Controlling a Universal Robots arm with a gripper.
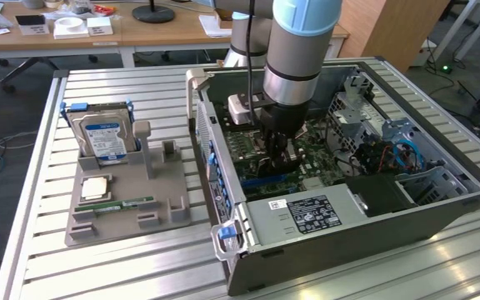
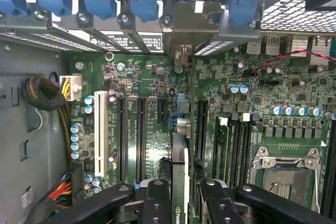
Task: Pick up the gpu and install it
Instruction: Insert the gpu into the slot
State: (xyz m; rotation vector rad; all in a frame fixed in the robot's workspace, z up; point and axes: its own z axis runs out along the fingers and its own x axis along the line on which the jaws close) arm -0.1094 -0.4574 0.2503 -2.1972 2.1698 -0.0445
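Note:
In the exterior view my gripper (image 1: pixel 277 159) reaches down inside the open computer case (image 1: pixel 440 206), just over the green motherboard (image 1: pixel 249 147). It is shut on the gpu (image 2: pixel 179 169), a thin card that the wrist view shows edge-on between the two black fingers (image 2: pixel 157 198). The card stands upright over the motherboard (image 2: pixel 152 145), in line with a long black expansion slot and a metal bracket (image 2: pixel 184 30) at the case's rear wall. From the exterior view the gpu (image 1: pixel 267 167) is a dark sliver under the fingers. Whether its edge touches the slot I cannot tell.
On the slatted metal table, at the exterior view's left, a grey holder (image 1: pixel 127 206) carries a silver hard drive with a blue label (image 1: pixel 102 134) and a green RAM stick (image 1: pixel 123 205). Inside the case are the power supply (image 1: pixel 307 215), a cable bundle (image 2: pixel 42 95) and the CPU socket (image 2: pixel 286 177).

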